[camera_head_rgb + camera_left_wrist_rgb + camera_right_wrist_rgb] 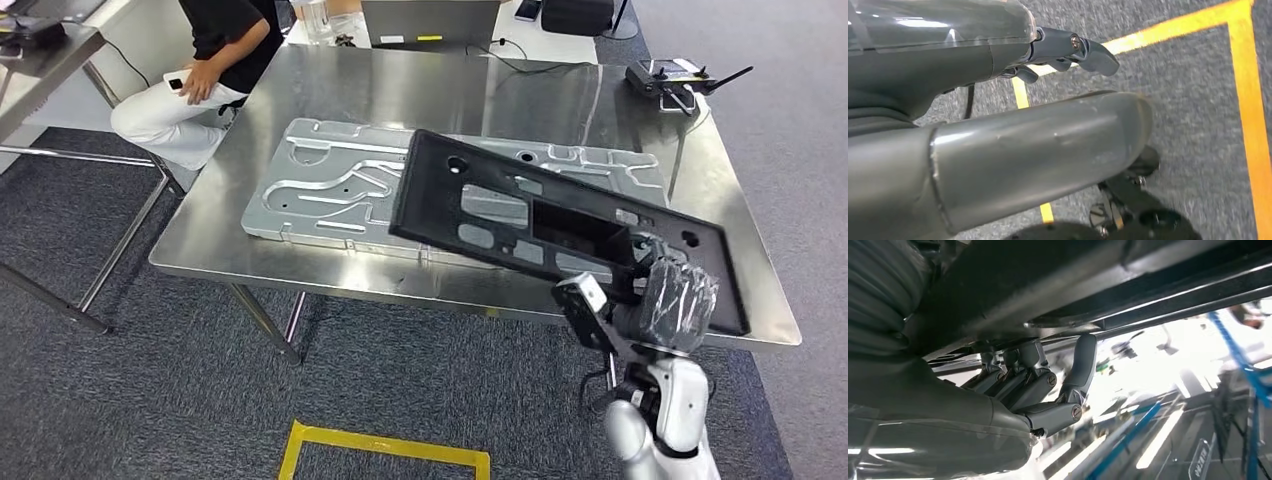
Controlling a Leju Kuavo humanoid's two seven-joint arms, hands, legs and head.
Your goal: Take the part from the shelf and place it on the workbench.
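Note:
The part is a flat black panel with several cut-outs. It hangs tilted over the right front of the steel workbench, its far end above a grey machined plate that lies on the bench. My right hand grips the panel's near right edge from below. In the right wrist view the fingers curl up against the dark underside of the part. My left hand hangs over the carpet with nothing in it, its fingers apart from the thick thumb.
A person sits at the bench's far left corner. A remote controller lies at the far right of the bench, and a grey box stands at the back. Yellow floor tape marks the carpet in front.

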